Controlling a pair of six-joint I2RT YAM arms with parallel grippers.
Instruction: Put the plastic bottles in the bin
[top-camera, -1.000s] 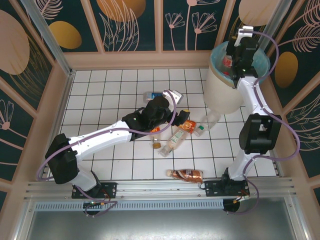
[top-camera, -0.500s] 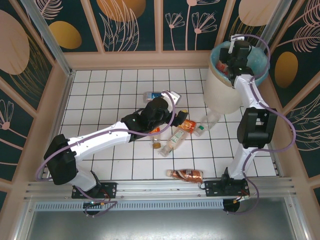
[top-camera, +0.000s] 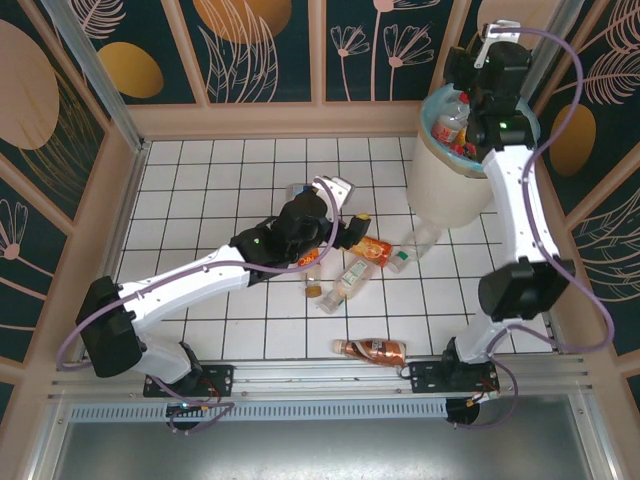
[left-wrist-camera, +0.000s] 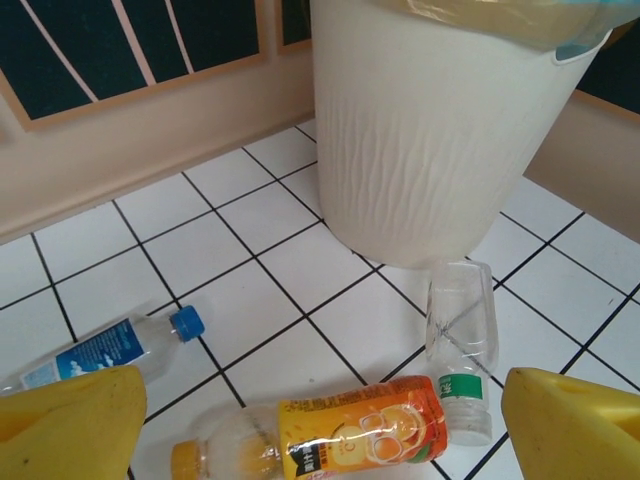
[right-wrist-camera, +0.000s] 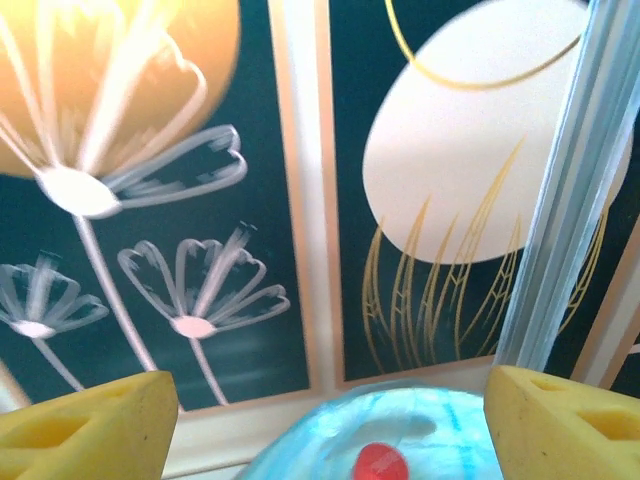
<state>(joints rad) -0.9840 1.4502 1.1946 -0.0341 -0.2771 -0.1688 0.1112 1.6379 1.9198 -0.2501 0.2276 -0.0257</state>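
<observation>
From above, the bin (top-camera: 440, 190) stands at the far right corner of the tiled surface (top-camera: 220, 170), with a red-label bottle (top-camera: 449, 126) propped roughly on end inside it. The right gripper (top-camera: 482, 55) hangs over the bin's far rim. The left gripper (top-camera: 338, 192) hovers above a scatter of bottles lying flat just left of the bin. A brown bottle (top-camera: 372, 348) lies apart near the arm bases, its long axis left to right.

On the left wrist camera the yellow fingers (left-wrist-camera: 70, 420) stand wide apart, holding nothing. Between them lies an orange-label bottle (left-wrist-camera: 360, 430) - long axis across the view, cap to the left. Beside it a clear bottle (left-wrist-camera: 460, 340) points lengthwise at the bin, wide base close to the bin's foot, neck toward the camera. A blue-cap bottle (left-wrist-camera: 110, 350) lies further left, cap pointing right.

On the right wrist camera the fingers (right-wrist-camera: 80, 425) are spread and empty - below them is the bin's turquoise liner (right-wrist-camera: 440, 440) with a red blur inside.
</observation>
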